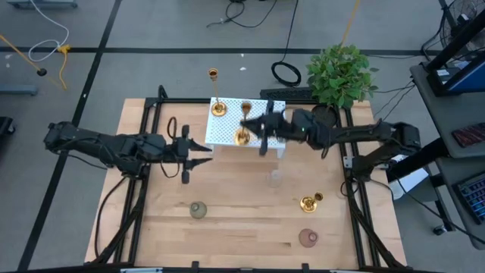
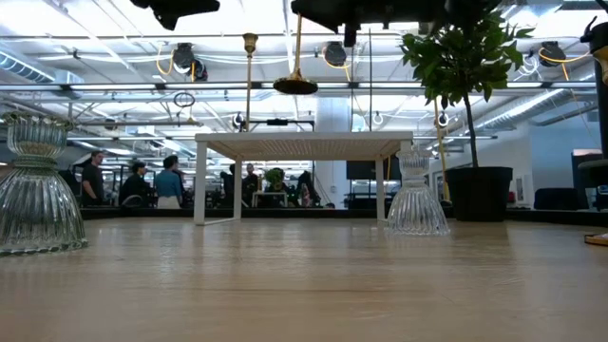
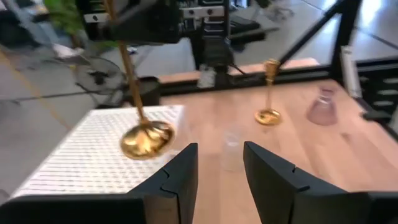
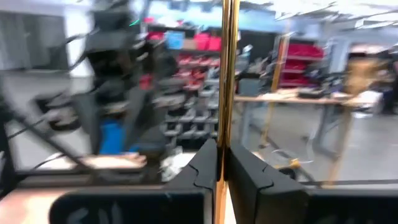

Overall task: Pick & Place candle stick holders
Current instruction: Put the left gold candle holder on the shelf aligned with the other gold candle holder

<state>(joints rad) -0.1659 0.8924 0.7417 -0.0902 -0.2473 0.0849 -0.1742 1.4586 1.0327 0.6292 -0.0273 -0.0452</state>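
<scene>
The right gripper (image 1: pixel 261 127) was pinched on the stem of a brass stick (image 1: pixel 242 136), holding it upright with its round base just above the white stand (image 1: pixel 227 133) — in the low view the base hung clear of the top, so I judged it was being set down or lifted off there, not resting. A taller stick (image 1: pixel 217 106) stood on the stand's far left corner.

The left gripper (image 1: pixel 198 152) waited just left of the stand, fingers spread and empty.

On the near table sat the short stick (image 1: pixel 308 202) at right, the pink glass (image 1: pixel 308 237) nearer still, the green glass (image 1: pixel 198 209) at left, and the clear glass (image 1: pixel 273 179) between — faint from above, plainer in the low view.

The right wrist view showed only the stem between the pressed fingers; the base was cut off.
</scene>
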